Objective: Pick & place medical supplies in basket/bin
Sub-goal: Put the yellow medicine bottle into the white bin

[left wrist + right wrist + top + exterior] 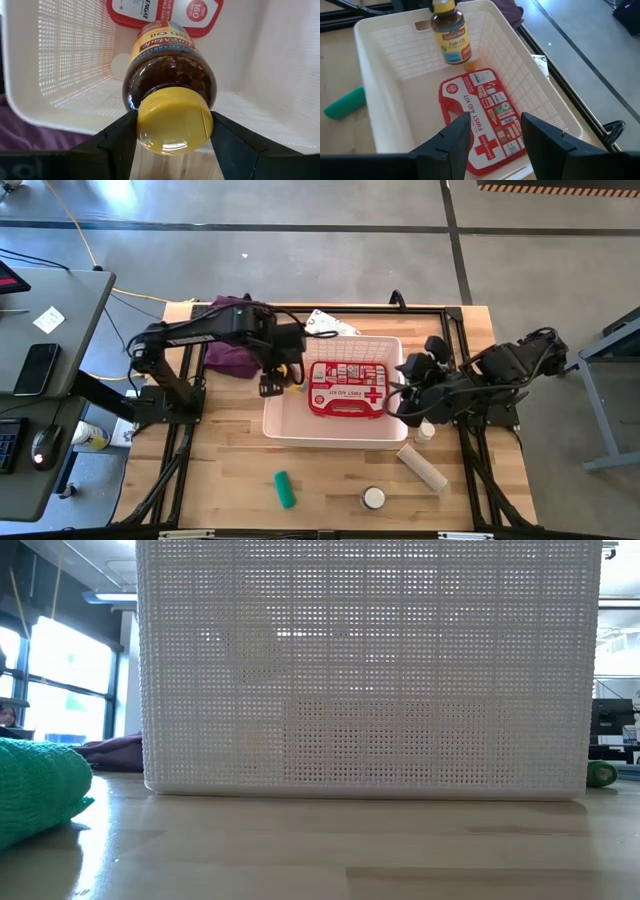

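Wooden table (pixel 220 460) | first-aid pouch (pixel 346 388) lay in basket (pixel 335 432) | left gripper (pixel 172 131) clamped amber bottle (pixel 170 80) above it | right gripper (pixel 494 131) apart | green tube (pixel 285 489), beige roll (pixel 422 467) remained outside, lower frame.

White rectangular plastic basket (pixel 380 95): matt, finely perforated mesh walls. Amber bottle (pixel 170 75): glossy, translucent, with smooth shiny yellow plastic cap and printed label. Red first-aid pouch (pixel 485 120): smooth, slightly glossy printed face. Light wooden table (pixel 320 850): planked, satin finish. Purple cloth (pixel 230 355): soft, crumpled fabric.
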`<action>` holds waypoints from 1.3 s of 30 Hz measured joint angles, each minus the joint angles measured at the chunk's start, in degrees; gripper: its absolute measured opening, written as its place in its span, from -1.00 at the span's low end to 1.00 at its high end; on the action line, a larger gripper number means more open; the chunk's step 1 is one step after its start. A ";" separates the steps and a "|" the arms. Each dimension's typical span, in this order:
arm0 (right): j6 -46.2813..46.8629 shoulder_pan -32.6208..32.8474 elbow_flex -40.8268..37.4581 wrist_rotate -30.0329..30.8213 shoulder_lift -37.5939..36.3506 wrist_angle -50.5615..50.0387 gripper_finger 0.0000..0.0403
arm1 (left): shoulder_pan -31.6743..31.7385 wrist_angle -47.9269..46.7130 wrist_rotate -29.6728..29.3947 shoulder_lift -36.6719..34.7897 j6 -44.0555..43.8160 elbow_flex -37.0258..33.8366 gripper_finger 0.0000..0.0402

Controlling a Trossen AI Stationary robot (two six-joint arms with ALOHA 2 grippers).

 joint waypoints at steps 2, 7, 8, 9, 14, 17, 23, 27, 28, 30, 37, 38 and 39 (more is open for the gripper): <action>0.00 -0.41 0.00 0.00 0.00 0.00 -0.18 | 0.00 -0.07 -0.09 1.51 1.08 0.02 0.28; 0.10 -0.57 0.00 -0.05 0.00 0.03 -0.18 | 0.00 0.02 -1.40 3.95 2.81 0.00 0.30; 0.11 -0.55 0.00 -0.14 0.00 0.04 -0.18 | 0.00 -0.01 -1.40 4.14 3.63 0.01 0.30; 0.16 -0.55 0.00 -0.26 0.00 0.09 -0.18 | 0.00 -0.02 -1.42 4.50 4.19 0.03 0.30; 1.52 -0.50 0.00 -0.61 0.00 0.12 -0.18 | 0.00 0.04 -1.42 6.86 5.48 0.02 0.30; 1.62 -0.50 -0.01 -0.65 0.00 0.15 -0.18 | 0.00 -0.07 -1.02 7.67 6.65 0.04 0.30; 1.72 -0.50 0.00 -1.24 0.00 0.20 -0.18 | 0.00 -0.02 -0.93 9.52 8.27 0.02 0.30; 1.71 -0.50 -0.01 -1.28 0.00 0.33 -0.18 | 0.00 -0.06 -2.44 10.44 8.53 0.10 0.30; 1.69 -0.48 0.00 -1.24 0.00 0.42 -0.18 | 0.00 -0.18 -2.44 10.85 8.53 0.11 0.30; 1.66 -0.48 0.00 -1.24 0.00 0.42 -0.18 | 0.00 0.13 -2.42 11.85 8.53 0.00 0.30; 1.56 -0.48 0.00 -1.43 0.00 0.44 -0.18 | 0.00 0.12 -2.48 14.09 8.73 0.02 0.30; 1.56 -0.48 -0.01 -1.65 0.00 0.43 -0.18 | 0.00 0.14 -2.53 14.37 8.69 0.01 0.30; 1.55 -0.48 0.00 -1.78 0.00 0.44 -0.18 | 0.00 0.10 -2.70 14.48 8.68 0.02 0.30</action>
